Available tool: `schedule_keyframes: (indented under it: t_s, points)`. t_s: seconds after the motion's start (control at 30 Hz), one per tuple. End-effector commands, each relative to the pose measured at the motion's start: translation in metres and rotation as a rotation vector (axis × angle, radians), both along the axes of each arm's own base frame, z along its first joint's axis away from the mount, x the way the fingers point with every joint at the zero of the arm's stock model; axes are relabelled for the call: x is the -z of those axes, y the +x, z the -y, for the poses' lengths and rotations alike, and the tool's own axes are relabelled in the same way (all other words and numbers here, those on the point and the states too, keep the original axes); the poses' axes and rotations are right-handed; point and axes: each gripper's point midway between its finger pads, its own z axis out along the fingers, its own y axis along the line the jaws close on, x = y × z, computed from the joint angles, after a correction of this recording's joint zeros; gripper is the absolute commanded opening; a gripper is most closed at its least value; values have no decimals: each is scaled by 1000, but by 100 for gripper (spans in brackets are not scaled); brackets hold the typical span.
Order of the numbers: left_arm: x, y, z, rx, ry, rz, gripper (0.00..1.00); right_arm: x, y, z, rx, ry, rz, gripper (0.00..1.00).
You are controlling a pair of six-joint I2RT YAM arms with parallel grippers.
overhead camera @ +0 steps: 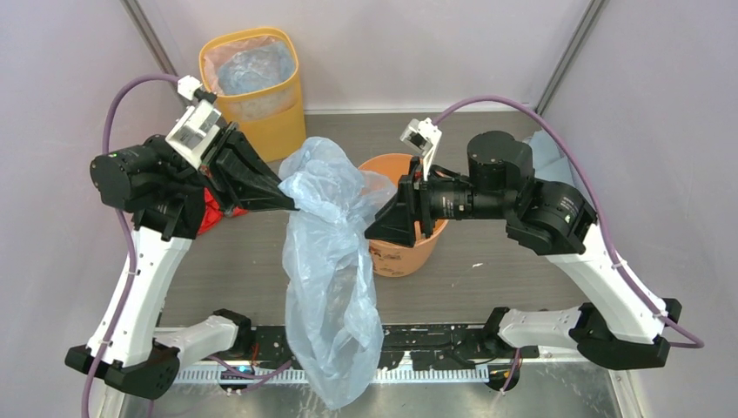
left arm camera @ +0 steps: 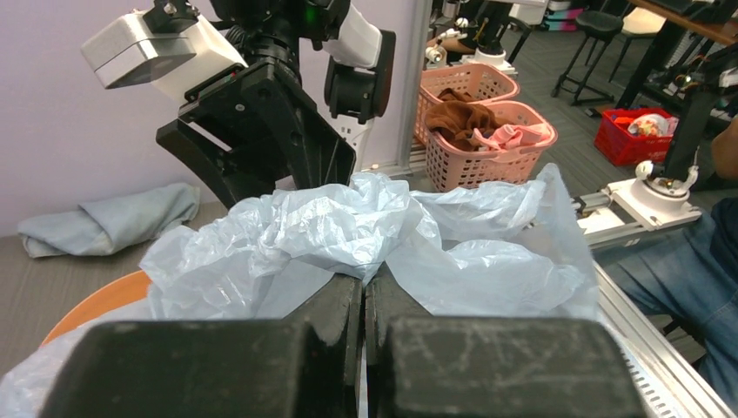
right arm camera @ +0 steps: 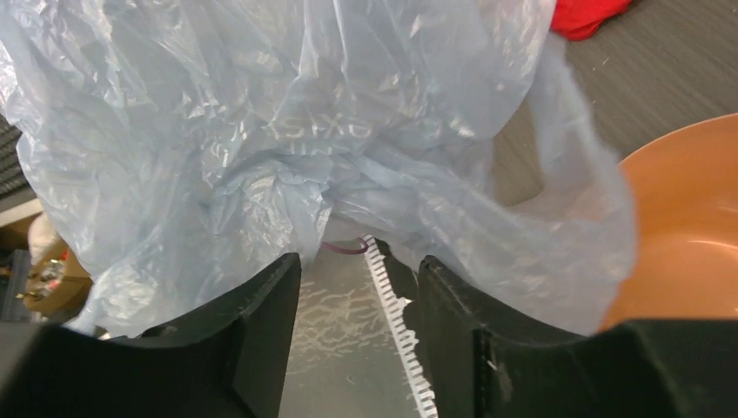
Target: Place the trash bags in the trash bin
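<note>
Evidently we had nothing binned yet; our left gripper (overhead camera: pixel 291 202) was clamped on the bag (overhead camera: pixel 331 279), hanging beside the bin (overhead camera: pixel 402 255); our right gripper (right arm camera: pixel 357 270) stood open, holding nothing.

Only print w/ letters: a faint pale line on the translucent blue trash bag (right arm camera: pixel 318 129), right wrist view, seen thru the film & apparently mirrored. It looks like a few caps, poss. incl. an X & an S, w/ a smaller, fainter line just under it, but it's too washed out & creased to read for sure. Top view: any mark on the side of the orange trash bin (overhead camera: pixel 409 252) is too small to make out; no other legible txt, nos. or brand.
</note>
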Motion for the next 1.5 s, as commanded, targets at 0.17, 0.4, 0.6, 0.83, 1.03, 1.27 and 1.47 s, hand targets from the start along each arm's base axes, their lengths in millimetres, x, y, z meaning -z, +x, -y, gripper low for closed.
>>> schedule_keyframes:
  t_s: [0.17, 0.4, 0.6, 0.83, 1.03, 1.27, 1.47]
  points:
    - [0, 15, 1, -46, -11, 9, 0, -30, -14, 26, 18, 92, 105, 69]
    - [7, 40, 6, -78, 0, -50, 0, -40, -25, 31, -19, 136, 130, 71]
    - [16, 59, 11, -83, 27, -97, 0, -42, -20, 25, -32, 110, 148, 69]
    - [22, 67, 13, -85, 34, -119, 0, -30, 17, 21, 116, -11, 154, 69]
    - [23, 65, 12, -83, 36, -118, 0, -14, 36, 16, 178, -89, 150, 68]
    - [22, 61, 10, -86, 37, -109, 0, -12, 41, 19, 208, -103, 154, 50]
    - [19, 52, 7, -87, 30, -92, 0, -10, 42, 22, 225, -105, 158, 31]
